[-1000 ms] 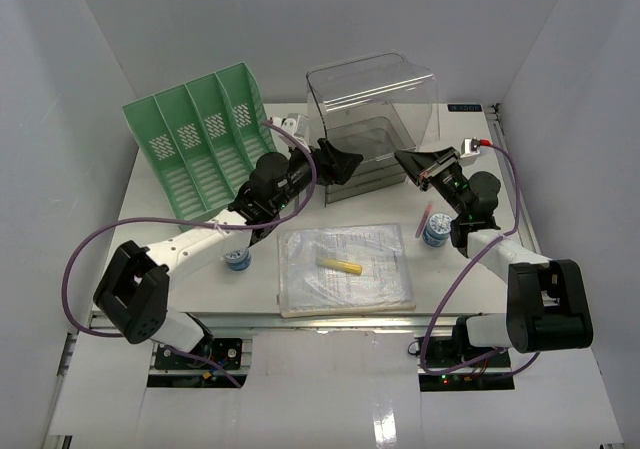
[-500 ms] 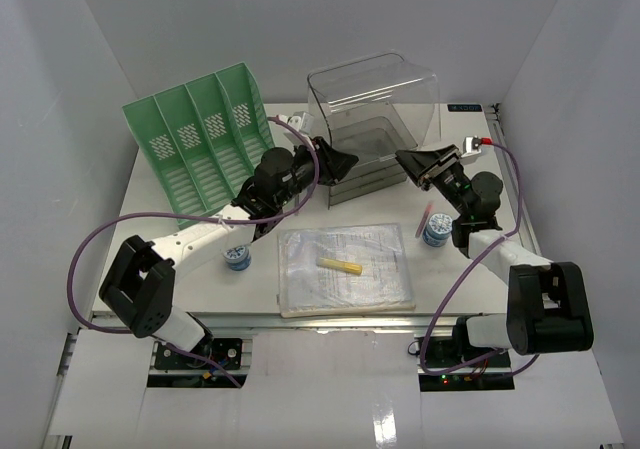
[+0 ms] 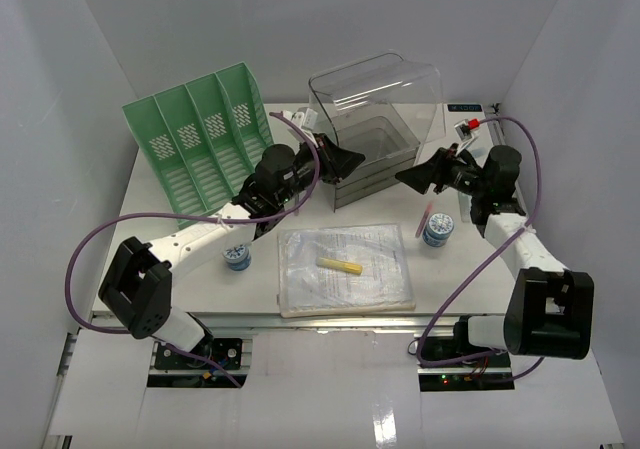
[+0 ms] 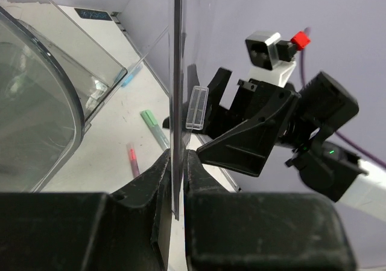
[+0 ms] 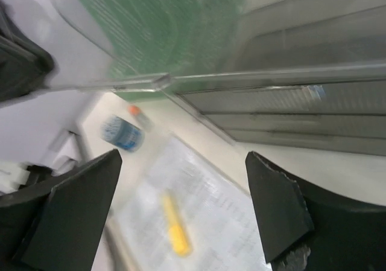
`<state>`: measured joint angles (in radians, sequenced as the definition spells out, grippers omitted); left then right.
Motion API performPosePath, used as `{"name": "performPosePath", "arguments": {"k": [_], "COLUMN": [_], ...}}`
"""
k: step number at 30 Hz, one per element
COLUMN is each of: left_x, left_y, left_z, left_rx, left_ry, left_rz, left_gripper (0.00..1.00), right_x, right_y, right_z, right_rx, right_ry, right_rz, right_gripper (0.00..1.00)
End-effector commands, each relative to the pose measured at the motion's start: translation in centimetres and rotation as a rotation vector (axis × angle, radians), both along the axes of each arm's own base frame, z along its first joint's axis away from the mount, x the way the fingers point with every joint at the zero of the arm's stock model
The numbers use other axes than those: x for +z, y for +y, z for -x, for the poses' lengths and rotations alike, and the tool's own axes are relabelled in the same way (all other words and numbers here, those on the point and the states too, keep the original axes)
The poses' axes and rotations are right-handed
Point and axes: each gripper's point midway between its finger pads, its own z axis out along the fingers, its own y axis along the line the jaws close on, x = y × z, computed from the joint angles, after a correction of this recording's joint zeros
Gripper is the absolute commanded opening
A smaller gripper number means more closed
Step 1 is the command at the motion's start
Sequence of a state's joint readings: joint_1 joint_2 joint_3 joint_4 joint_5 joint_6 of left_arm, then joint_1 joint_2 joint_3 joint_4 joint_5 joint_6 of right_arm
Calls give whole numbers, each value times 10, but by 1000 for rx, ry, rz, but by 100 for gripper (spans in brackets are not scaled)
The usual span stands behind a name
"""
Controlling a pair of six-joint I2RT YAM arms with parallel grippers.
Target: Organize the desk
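The white desk point(image 3: 200, 284) holds a clear plastic drawer box point(image 3: 375, 119) at the back middle. My left gripper point(image 3: 350, 160) reaches to the box's front left. In the left wrist view it point(image 4: 177, 157) is shut on the edge of a thin clear plastic panel point(image 4: 177, 72) that carries a small clear handle tab point(image 4: 196, 108). My right gripper point(image 3: 422, 169) hangs to the right of the box, open and empty. In the right wrist view its fingers point(image 5: 66, 216) stand wide apart over a papers sleeve point(image 5: 199, 210) and a yellow marker point(image 5: 174, 226).
A green slotted file rack point(image 3: 195, 149) stands at the back left. A sleeve of papers point(image 3: 345, 284) with the yellow marker point(image 3: 340, 265) lies front centre. Small blue-white containers sit at the left point(image 3: 237, 258) and right point(image 3: 437, 229). A green pen point(image 4: 154, 126) and a red one point(image 4: 131, 159) lie by the box.
My left gripper has shut on the clear panel. My right gripper has opened beside the box.
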<state>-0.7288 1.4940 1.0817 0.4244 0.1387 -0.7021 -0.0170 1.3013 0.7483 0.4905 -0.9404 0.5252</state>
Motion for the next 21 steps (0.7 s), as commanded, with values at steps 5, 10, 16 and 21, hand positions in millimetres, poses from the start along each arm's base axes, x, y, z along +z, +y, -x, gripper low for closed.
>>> {"name": "performPosePath", "arguments": {"k": [5,10,16,21], "left_x": [62,67,75,75], "left_y": [18,20,19,21], "left_z": [-2,-5,-4,-4], "left_rx": [54,52,31,26], "left_ry": [-28,-12,2,8], "left_rz": [139,166,191,198], "left_gripper": [7,6,6,6], "right_x": [-75,-111,-124,-138], "right_y": [-81,-108,-116,-117], "right_z": [26,40,42,36], "right_rx": [-66,-138,-186,-179], "right_ry": [-55,44,102,146], "right_rz": [772,906,922,920], "right_gripper": [97,90,90,90]}}
